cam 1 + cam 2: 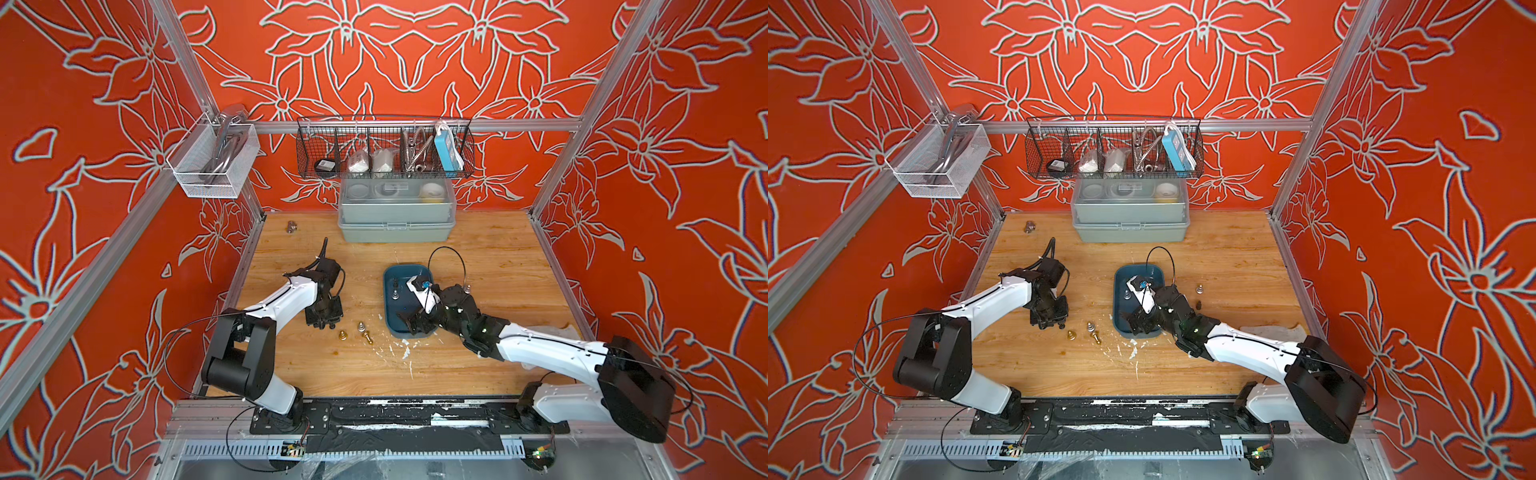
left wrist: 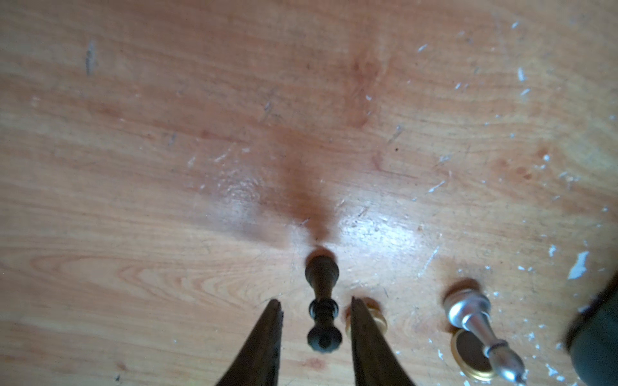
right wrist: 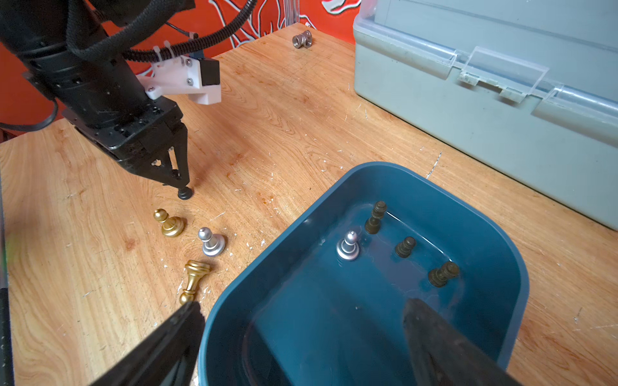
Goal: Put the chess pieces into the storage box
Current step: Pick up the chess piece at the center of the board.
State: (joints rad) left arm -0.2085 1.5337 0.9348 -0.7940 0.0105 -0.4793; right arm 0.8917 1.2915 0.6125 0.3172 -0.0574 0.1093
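Note:
The teal storage box (image 1: 390, 320) (image 3: 301, 227) sits mid-table and holds one silver chess piece (image 3: 348, 247) and three dark ones (image 3: 405, 247). My right gripper (image 3: 302, 304) hangs open over the box's near end with nothing between its fingers; one finger is outside the wall. Left of the box are an upright gold piece (image 3: 170, 224), an upright silver piece (image 3: 211, 242) and a gold piece lying down (image 3: 194, 280). My left gripper (image 2: 315, 300) (image 1: 328, 324) straddles an upright dark piece (image 2: 322, 277), with a gap on each side. Two more pieces (image 1: 1200, 288) stand right of the box.
A grey-green lidded box (image 1: 395, 224) stands at the back under a black wire basket (image 1: 384, 149). A metal fitting (image 1: 292, 226) lies at the back left. A white mesh basket (image 1: 212, 162) hangs on the left rail. White flecks (image 1: 405, 349) dot the wood in front of the storage box.

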